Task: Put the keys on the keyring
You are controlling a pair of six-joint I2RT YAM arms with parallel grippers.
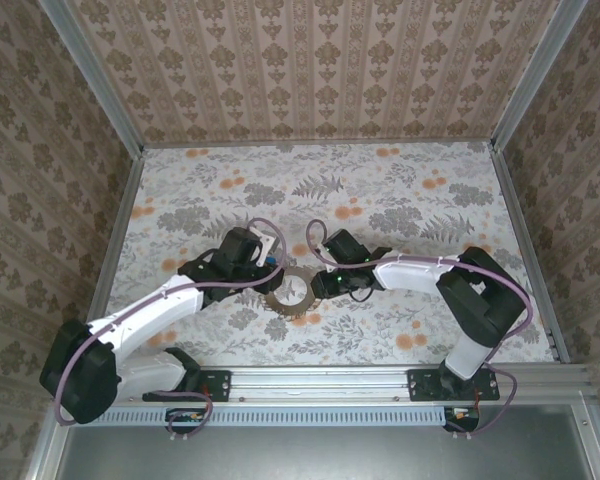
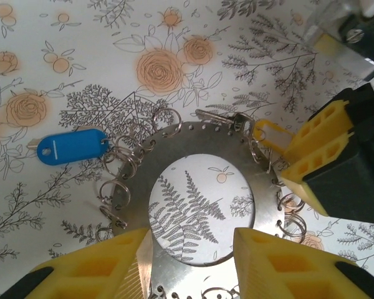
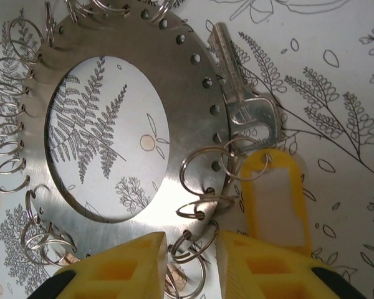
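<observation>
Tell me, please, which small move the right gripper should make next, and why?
Probably close the right gripper gently on the split ring lying between its fingertips. The yellow-tagged key lies beside that ring at the rim of the metal disc, and the left gripper hovers part open above the disc.

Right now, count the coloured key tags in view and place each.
2. A blue tag lies on the table beside the ring plate; a yellow tag lies by the silver key. More may be hidden.

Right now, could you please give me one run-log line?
left gripper: open over flat perforated steel disc | right gripper: straddling a split ring | yellow-tagged silver key: beside right gripper | blue-tagged key: untouched
</observation>
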